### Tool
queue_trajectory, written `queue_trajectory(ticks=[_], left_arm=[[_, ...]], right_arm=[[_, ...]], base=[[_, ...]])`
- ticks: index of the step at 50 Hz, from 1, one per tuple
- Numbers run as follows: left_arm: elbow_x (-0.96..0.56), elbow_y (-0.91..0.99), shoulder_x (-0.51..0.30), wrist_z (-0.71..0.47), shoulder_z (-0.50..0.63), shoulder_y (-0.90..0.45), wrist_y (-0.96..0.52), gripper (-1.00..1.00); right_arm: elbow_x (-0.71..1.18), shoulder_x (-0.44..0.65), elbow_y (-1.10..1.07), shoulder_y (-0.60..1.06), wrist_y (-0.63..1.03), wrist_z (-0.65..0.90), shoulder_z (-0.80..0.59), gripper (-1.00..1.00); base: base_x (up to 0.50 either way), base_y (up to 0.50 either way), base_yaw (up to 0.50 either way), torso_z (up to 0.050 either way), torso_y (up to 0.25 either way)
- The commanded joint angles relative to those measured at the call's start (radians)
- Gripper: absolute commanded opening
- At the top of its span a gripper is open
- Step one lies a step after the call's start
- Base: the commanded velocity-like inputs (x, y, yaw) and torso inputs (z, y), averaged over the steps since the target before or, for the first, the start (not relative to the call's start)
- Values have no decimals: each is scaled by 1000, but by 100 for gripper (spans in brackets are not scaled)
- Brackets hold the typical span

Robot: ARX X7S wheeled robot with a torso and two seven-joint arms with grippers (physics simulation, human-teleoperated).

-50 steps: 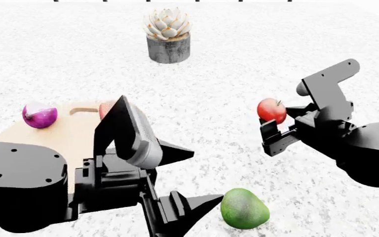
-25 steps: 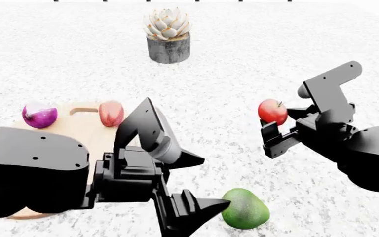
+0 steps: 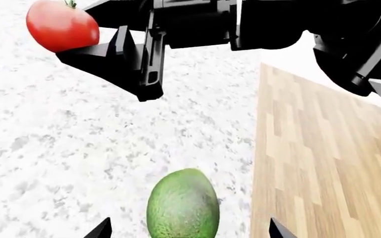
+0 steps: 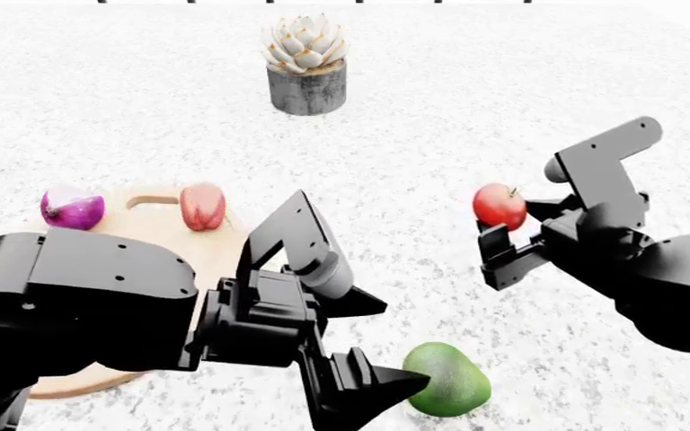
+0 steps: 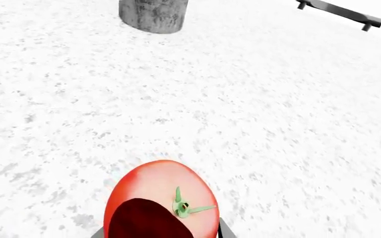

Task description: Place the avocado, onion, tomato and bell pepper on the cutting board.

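Nearest, the avocado [image 4: 446,379] lay on the speckled surface [image 4: 441,135], just right of the left jaws [image 4: 384,346], which gaped wide and held nothing. Farther right, the right jaws [image 4: 498,235] were closed around the tomato [image 4: 499,206], lifted clear. At the far left, the onion [image 4: 72,207] and bell pepper [image 4: 202,206] rested on the cutting board [image 4: 154,238].

purple-red onion [image 4: 72,207] and salmon-red bell pepper [image 4: 202,206] on round wooden cutting board [image 4: 141,235], left; green avocado [image 4: 446,379] front centre; glossy red tomato [image 4: 499,206] right; potted succulent [image 4: 306,65] behind.
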Motion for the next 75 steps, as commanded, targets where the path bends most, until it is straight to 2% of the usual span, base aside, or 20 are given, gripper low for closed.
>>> queue_trajectory(ticks=[1,46,62,69,75], left_arm=[[3,-6,17,32,27,7,-5,100],[144,-73,86,175,117,17,62,100],[195,-111,96,188,154,23,76,100],[169,-149,109,188,148,25,73,100],[203,-165,113,223,170,28,89,100]], right_arm=[[-30,8,-5,-5,-6,-15,5,-100],[-37,24,-7,-38,-30,-12,4,-100],[-35,42,-6,-52,-43,-22,10,-100],[-38,43,-4,-57,-47,-21,9,-100],[-46,34,6,-55,-49,-24,4,-100]], base=[[0,0,0,0,0],[0,0,0,0,0],[0,0,0,0,1],[0,0,0,0,0],[0,0,0,0,0]])
